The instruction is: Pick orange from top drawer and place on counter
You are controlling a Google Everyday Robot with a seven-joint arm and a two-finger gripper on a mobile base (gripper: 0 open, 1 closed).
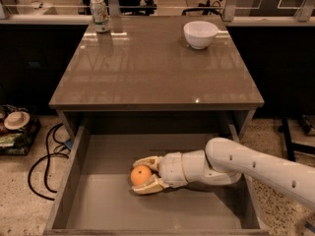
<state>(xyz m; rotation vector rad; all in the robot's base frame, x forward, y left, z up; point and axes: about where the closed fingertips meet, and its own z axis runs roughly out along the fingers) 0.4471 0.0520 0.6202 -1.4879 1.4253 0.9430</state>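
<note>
The small round orange fruit, hereafter the orange, rests on the flat floor of the wide, shallow grey-brown top drawer, which stands pulled open. The orange sits near the middle of the drawer floor, slightly toward the drawer's left wall as seen. The cream two-finger gripper reaches in over the drawer's right-hand wall on a white jointed arm. Its fingers pinch the orange, one on the side toward the drawer's back and one toward the drawer's front. The orange thus lies directly between the fingers at the gripper's tip; being round, it offers no long axis to align. The large glossy grey-brown counter lies above and behind the drawer. The next move is judged to be a lift upward out of the drawer, then back over the counter's front edge.
</note>
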